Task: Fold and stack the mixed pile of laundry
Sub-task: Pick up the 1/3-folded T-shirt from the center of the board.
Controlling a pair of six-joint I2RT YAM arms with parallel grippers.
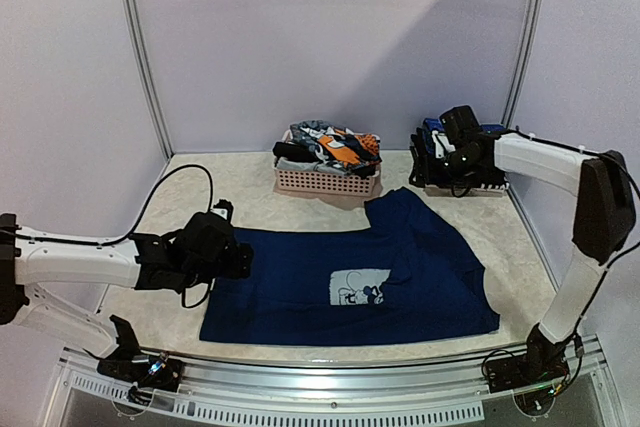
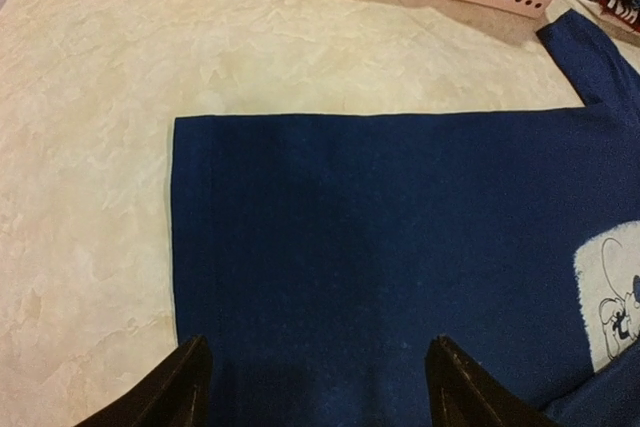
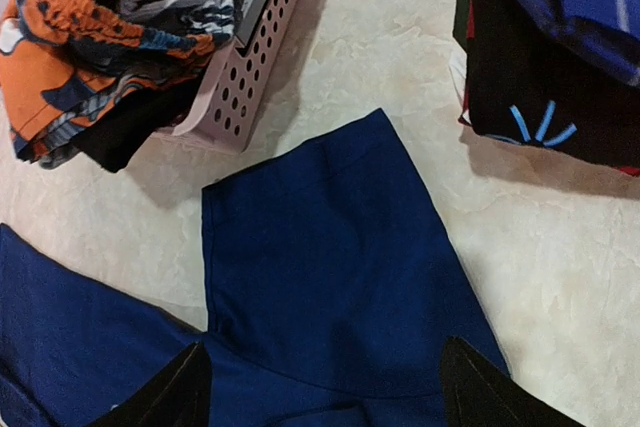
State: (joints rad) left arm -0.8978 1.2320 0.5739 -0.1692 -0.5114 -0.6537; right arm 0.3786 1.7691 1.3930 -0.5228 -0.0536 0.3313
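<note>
- Pale lilac walls (image 1: 330, 37) box in a cream marbled tabletop (image 1: 250, 187), and both arms are bolted at its near edge.
- Laid out flat across the middle of it is the navy cotton T-shirt (image 1: 290, 287). It has a pale square cartoon print (image 1: 358, 287) showing toward its right half.
- One sleeve (image 1: 405, 212) of that shirt sticks out toward the back of the table, pointing at the gap between the basket and the clothes stack.
- The left gripper (image 2: 320, 392) is parked at the shirt's left end, low over the navy cloth. Its black fingers are spread wide, and only flat fabric shows between them. Can't tell if the tips actually touch the cloth.
- The right gripper (image 3: 330, 397) is at the back right, looking down on the sleeve from above. Its jaws are also wide apart and it isn't holding anything.
- At back centre sits a pale pink perforated plastic basket (image 1: 330, 184) with the rest of the laundry heaped in it.
- An orange-blue-black-white patterned garment (image 3: 60, 57) bulges over the basket's rim, with some black-and-white striped pieces (image 3: 210, 17) tangled in next to it.
- Just right of the basket there's a stack of dark folded clothes (image 3: 530, 87). It's a black piece with light blue strokes on it, with a bright blue striped one on top.
</note>
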